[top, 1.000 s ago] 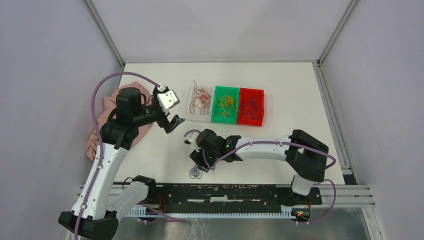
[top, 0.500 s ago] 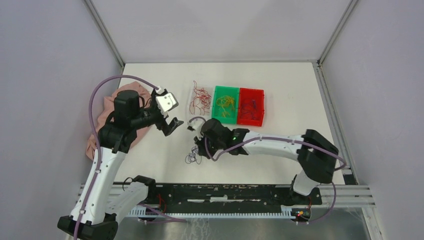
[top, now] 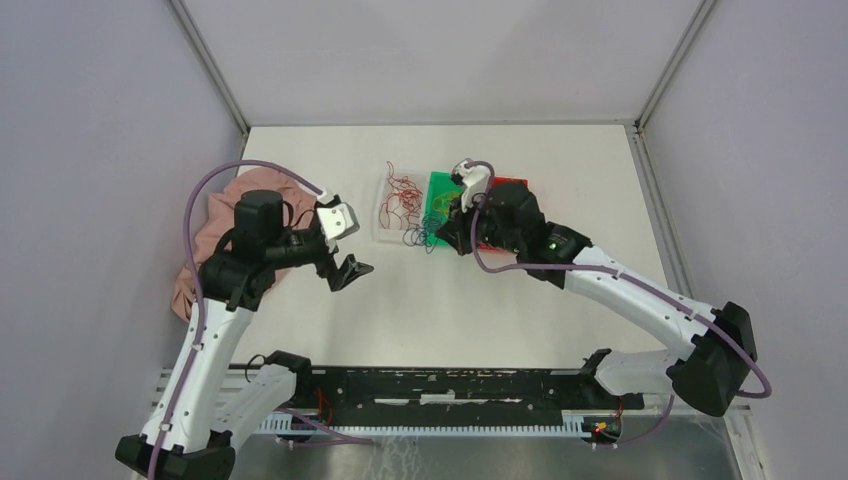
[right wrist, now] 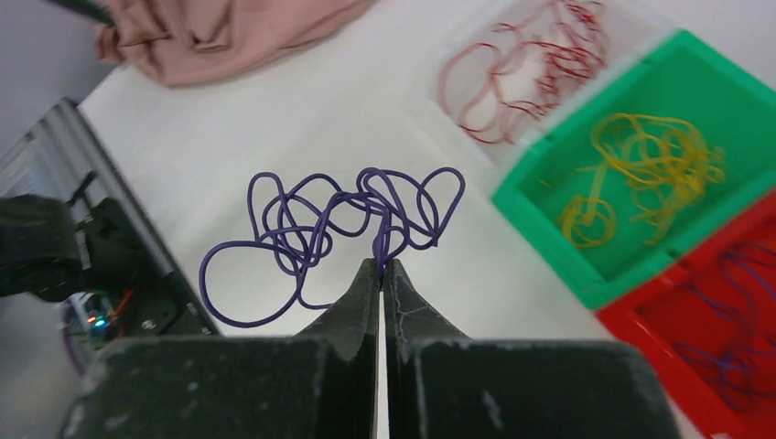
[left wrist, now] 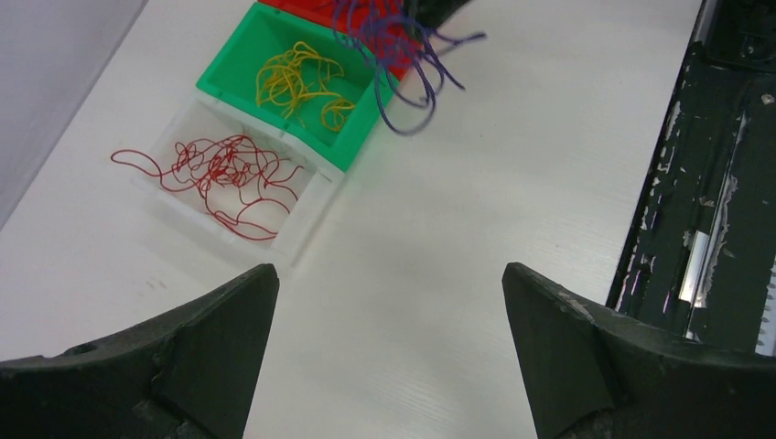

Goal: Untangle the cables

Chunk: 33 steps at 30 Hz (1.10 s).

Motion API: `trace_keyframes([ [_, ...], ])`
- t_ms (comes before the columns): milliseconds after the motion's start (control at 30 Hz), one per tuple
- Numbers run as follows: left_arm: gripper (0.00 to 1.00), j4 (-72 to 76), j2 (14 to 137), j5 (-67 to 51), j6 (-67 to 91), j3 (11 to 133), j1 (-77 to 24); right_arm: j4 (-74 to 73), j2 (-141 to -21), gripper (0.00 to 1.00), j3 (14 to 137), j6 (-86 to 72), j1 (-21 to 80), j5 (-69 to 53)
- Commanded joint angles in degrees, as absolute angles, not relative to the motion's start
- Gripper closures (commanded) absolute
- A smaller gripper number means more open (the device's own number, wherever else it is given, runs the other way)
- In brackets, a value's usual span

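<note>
We find the right gripper (right wrist: 381, 265) clamped on a looped purple cable (right wrist: 311, 229) near the green bin (right wrist: 546, 247). The left gripper (left wrist: 389, 274) hangs over the table (left wrist: 476, 229), jaws wide apart.

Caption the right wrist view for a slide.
Right gripper holding a looped purple cable beside the green bin.

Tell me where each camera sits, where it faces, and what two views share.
Top external: above and behind the robot, looking down on the table; left arm and right arm show.
Left wrist: on the left arm, facing the green bin; open left tool at bottom.
Right wrist: faces along the shut right tool pinching the purple cable.
Both wrist views share the green bin and that cable.
</note>
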<state>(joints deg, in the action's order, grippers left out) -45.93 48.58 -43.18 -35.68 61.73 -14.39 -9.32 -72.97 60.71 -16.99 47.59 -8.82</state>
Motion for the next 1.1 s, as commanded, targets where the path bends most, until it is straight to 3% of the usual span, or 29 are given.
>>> trace_keyframes([
  [0,0.01,-43.57,49.27,-39.49,-32.07,60.69,-14.46,-14.21,-70.84,1.0,60.1,-15.49,41.63,-0.26],
  [267,0.01,-39.27,54.03,-29.28,-23.82,60.19,-14.39,-13.42,-75.08,1.0,57.27,-15.91,28.75,15.02],
  [400,0.01,-37.02,55.9,-25.96,-20.89,60.22,-14.38,-12.44,-80.39,0.99,60.44,-16.45,25.39,16.29],
  [467,0.01,-36.14,55.71,-24.99,-20.83,59.77,-14.26,-12.49,-82.68,0.89,62.4,-15.49,25.09,17.59],
  [567,0.01,-34.87,54.76,-24.07,-20.95,59.03,-14.07,-14.53,-85.17,0.64,65.6,-14.52,24.87,19.33],
  [700,0.01,-34.02,54.33,-23.77,-20.48,58.35,-13.55,-14.41,-83.12,0.17,65.73,-14.17,24.82,21.42],
  [767,0.01,-33.39,54.57,-23.82,-20.0,57.97,-12.97,-14.04,-81.25,0.02,64.86,-13.82,24.78,22.62],
  [967,0.01,-24.98,56.69,-24.38,-17.87,54.34,-5.26,-10.65,-74.23,0.0,56.97,-16.26,23.25,32.91],
  [1067,0.01,-16.47,59.02,-26.45,-14.36,49.74,2.4,-0.79,-66.4,0.0,46.87,-15.72,22.28,42.96],
])
